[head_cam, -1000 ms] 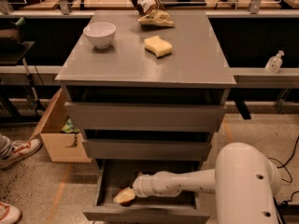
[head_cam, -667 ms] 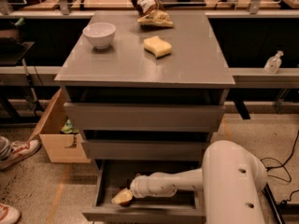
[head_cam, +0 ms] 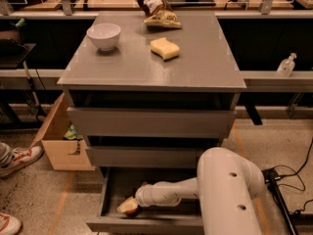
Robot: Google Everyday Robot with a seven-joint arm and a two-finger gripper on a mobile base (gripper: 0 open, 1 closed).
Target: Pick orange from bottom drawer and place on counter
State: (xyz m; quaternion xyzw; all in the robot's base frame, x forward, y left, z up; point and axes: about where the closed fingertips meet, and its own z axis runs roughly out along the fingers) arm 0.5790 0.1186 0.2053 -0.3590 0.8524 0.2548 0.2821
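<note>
Topping the cabinet, the counter (head_cam: 195, 62) sits above the open bottom drawer (head_cam: 146, 224). The gripper (head_cam: 133, 205) reaches into the drawer's left end; grip state cannot be told. A white bowl (head_cam: 103, 35) and yellow sponge (head_cam: 165, 48) rest on the counter. The orange (head_cam: 127, 208) lies in the drawer at the gripper.

Reaches into the open bottom drawer (head_cam: 117, 184), lower centre; holds the gripper (head_cam: 135, 203) right at the orange (head_cam: 128, 207), drawer's left; shows bowl (head_cam: 103, 35) and sponge (head_cam: 165, 48) on the counter (head_cam: 200, 65) above.
</note>
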